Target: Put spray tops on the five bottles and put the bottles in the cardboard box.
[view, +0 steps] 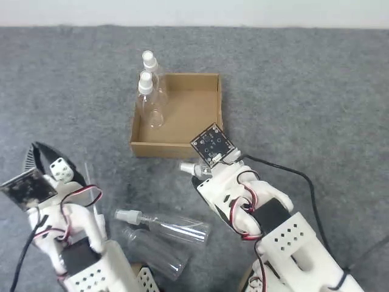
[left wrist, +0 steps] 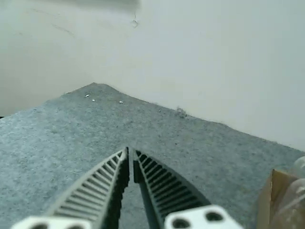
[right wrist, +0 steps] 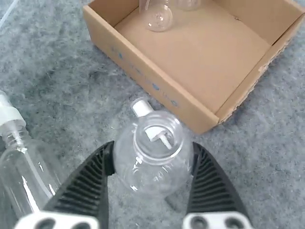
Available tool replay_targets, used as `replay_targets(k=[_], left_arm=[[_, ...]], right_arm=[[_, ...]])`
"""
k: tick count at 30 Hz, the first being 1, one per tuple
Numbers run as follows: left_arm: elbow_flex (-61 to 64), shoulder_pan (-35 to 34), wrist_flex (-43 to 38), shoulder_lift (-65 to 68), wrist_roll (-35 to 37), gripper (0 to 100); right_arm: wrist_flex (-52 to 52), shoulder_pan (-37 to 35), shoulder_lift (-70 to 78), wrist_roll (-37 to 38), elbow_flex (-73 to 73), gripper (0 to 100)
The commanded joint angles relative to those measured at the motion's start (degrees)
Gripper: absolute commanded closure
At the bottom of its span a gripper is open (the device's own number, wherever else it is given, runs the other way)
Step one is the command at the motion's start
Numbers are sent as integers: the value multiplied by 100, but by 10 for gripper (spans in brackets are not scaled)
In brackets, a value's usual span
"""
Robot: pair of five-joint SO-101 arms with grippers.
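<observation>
- The right gripper (right wrist: 152,146) is clamped on a clear plastic bottle (right wrist: 153,167). Its black ribbed fingers (right wrist: 93,179) press against the bottle's two sides.
- The held bottle's white spray top (right wrist: 141,106) points left, along the near side of the brown open-topped cardboard box (view: 182,148). The bottle is outside the box, just beside its near wall, and I cannot tell whether it rests on the grey carpet (view: 316,79).
- Two upright capped bottles (view: 150,91) stand close together inside the box, at its far left corner.
- Two lying bottles (view: 170,228) rest on the carpet between the arms. One has a white spray top fitted; the other's neck end is too unclear to tell.
- The left gripper (left wrist: 131,153) has its fingers drawn together to a thin slit with nothing between them. It is over the carpet, well apart from the box.
</observation>
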Motion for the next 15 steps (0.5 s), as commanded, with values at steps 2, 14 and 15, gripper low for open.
replay_targets(k=[2,14,15], left_arm=[[-840,-26,941,-53,-624,984],[-1393,44,2110,-35,-1407,984],[-1393,114,2189,-26,-1495,984]], right_arm=[[-145,84,-198,-9,-35,950],[-251,374,-180,-9,-26,950],[-268,382,-145,-9,-26,950]])
